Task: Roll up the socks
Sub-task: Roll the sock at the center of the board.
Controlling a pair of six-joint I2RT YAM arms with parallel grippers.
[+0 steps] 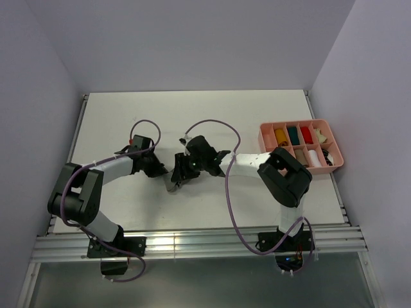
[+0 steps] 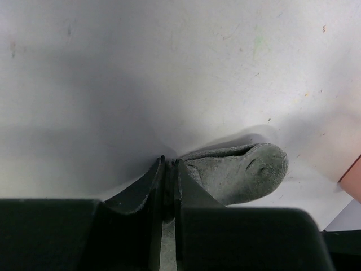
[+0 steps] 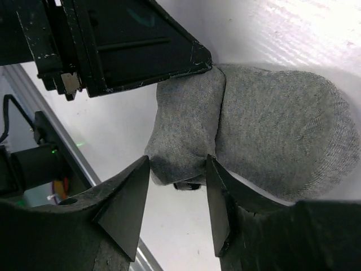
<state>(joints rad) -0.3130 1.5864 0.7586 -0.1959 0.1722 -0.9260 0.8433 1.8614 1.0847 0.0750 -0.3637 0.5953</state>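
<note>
Grey sock (image 3: 271, 141) pinched by left gripper (image 2: 169, 165), right gripper (image 3: 177, 172) straddling it

A grey knitted fabric sock (image 3: 271, 130) lies on the white tabletop (image 3: 293, 28), its rounded toe to the right and its other end bunched into a fold with a deep crease. The right gripper (image 3: 177, 161), with its black wedge-shaped fingers (image 3: 127, 203) spread apart, straddles the bunched end. The black left gripper (image 3: 200, 59) reaches in from the upper left, its tip touching the crease.
</note>
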